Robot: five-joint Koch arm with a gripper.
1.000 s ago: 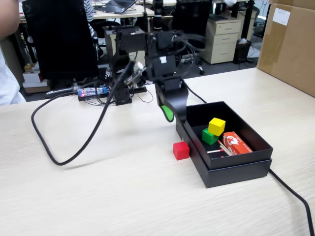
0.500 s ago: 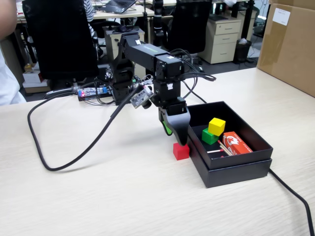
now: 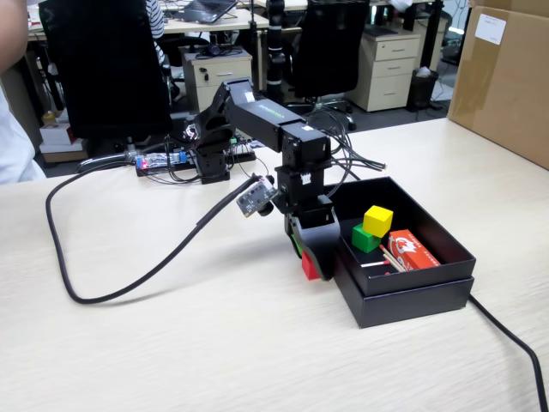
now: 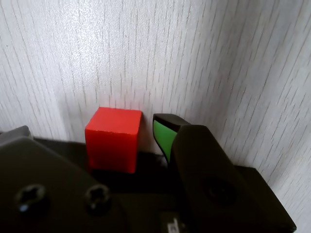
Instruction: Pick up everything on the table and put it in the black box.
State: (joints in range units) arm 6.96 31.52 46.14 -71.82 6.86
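A red cube (image 3: 310,269) (image 4: 114,138) sits on the table (image 3: 171,343), right beside the left wall of the black box (image 3: 412,287). My gripper (image 3: 306,257) (image 4: 92,130) is down at the table and open, one jaw on each side of the red cube. In the wrist view a small gap shows between the cube and the green-padded finger (image 4: 163,136). Inside the box a yellow cube (image 3: 377,220) rests on a green cube (image 3: 364,239).
An orange-red printed packet (image 3: 413,250) lies in the box. A thick black cable (image 3: 103,292) loops over the table's left half and another (image 3: 515,343) runs off at the right. A big brown carton (image 3: 506,77) stands at the back right.
The arm has reached forward and lowered from above the table. The jaws came down around the red cube, which has stayed in place.
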